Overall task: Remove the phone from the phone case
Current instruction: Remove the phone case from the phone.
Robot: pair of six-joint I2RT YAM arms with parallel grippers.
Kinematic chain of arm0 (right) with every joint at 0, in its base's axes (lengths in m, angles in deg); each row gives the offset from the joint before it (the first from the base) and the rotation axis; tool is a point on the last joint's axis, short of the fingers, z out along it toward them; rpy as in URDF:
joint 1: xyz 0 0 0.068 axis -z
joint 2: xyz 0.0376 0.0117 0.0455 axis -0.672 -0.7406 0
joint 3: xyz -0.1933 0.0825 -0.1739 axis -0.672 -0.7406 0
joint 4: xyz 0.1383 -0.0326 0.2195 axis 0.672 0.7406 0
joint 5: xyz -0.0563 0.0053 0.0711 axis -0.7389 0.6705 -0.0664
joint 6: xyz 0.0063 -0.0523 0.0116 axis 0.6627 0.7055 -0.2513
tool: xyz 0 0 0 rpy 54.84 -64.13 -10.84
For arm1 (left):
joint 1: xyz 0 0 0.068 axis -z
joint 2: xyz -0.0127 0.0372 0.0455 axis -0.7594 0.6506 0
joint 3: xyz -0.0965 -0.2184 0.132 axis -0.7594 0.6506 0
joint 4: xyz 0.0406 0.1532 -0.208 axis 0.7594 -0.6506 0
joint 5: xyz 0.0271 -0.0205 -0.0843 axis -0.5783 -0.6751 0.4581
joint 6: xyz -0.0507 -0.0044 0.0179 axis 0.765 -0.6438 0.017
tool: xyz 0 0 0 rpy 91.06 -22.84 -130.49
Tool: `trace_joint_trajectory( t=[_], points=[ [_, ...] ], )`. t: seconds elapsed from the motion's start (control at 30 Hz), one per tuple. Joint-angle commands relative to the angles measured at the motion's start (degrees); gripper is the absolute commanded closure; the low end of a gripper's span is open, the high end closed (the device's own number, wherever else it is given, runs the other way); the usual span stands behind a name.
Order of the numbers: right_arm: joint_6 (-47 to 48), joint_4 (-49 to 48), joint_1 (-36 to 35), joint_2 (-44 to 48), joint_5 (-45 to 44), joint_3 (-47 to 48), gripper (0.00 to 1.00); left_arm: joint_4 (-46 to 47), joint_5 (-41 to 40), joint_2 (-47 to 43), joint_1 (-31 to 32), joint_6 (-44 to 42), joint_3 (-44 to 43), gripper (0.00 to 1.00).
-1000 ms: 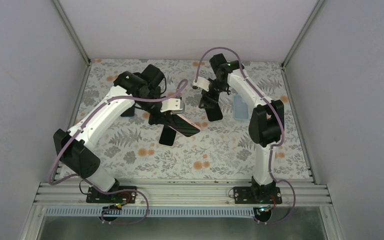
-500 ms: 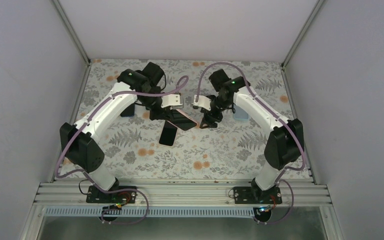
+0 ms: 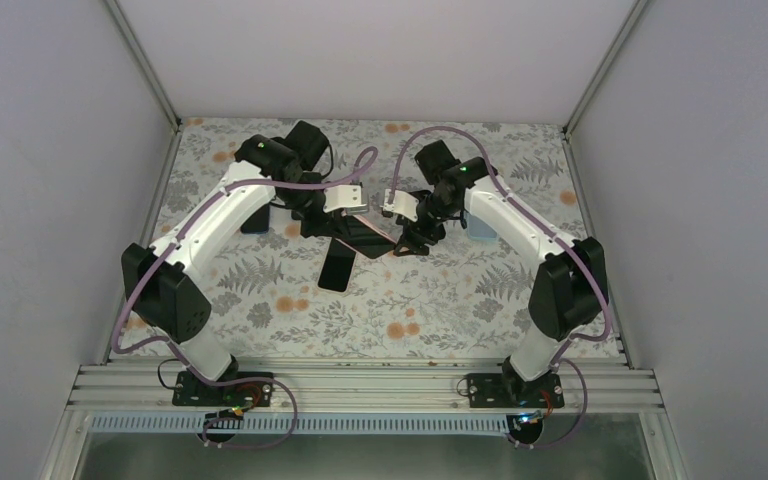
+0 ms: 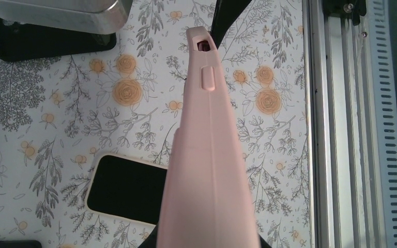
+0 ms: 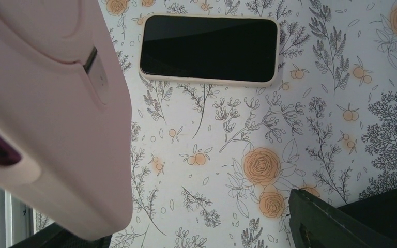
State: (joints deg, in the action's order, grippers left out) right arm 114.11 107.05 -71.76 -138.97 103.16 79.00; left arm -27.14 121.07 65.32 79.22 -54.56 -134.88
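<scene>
The right gripper (image 3: pixel 407 238) has swung in to the free end of the pink phone case (image 4: pixel 212 155) — jaws wide, seemingly straddling it — while the left gripper (image 3: pixel 343 226) clamps its other end (phone (image 3: pixel 365 238) still inside), so peeling can start.

Flower-printed table (image 3: pixel 440 300) seen from above: a phone (image 3: pixel 335 268) in a cream case lies flat, screen up, near the middle. A dark flat slab (image 3: pixel 255 224) rests toward the left wall, and a pale blue slab (image 3: pixel 474 230), partly hidden under an arm, lies right of centre. A metal rail (image 3: pixel 360 385) runs along the near edge
</scene>
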Motion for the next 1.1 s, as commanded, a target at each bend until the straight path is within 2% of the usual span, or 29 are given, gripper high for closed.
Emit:
trace_joint_trajectory(
  t=[0.0,0.73,1.07],
  points=[
    [-0.5,-1.9,0.2,-0.5,0.6,0.6,0.18,-0.9,4.2,-0.8,0.1,-0.6,-1.9,0.98],
    [0.5,-1.2,1.4,-2.3,1.7,2.7,0.19,-1.0,4.5,-0.8,0.0,-1.5,-1.0,0.98],
    [3.0,3.9,1.4,-2.3,3.4,2.7,0.2,1.7,2.9,-0.7,-0.1,0.0,-2.0,0.98]
  ],
)
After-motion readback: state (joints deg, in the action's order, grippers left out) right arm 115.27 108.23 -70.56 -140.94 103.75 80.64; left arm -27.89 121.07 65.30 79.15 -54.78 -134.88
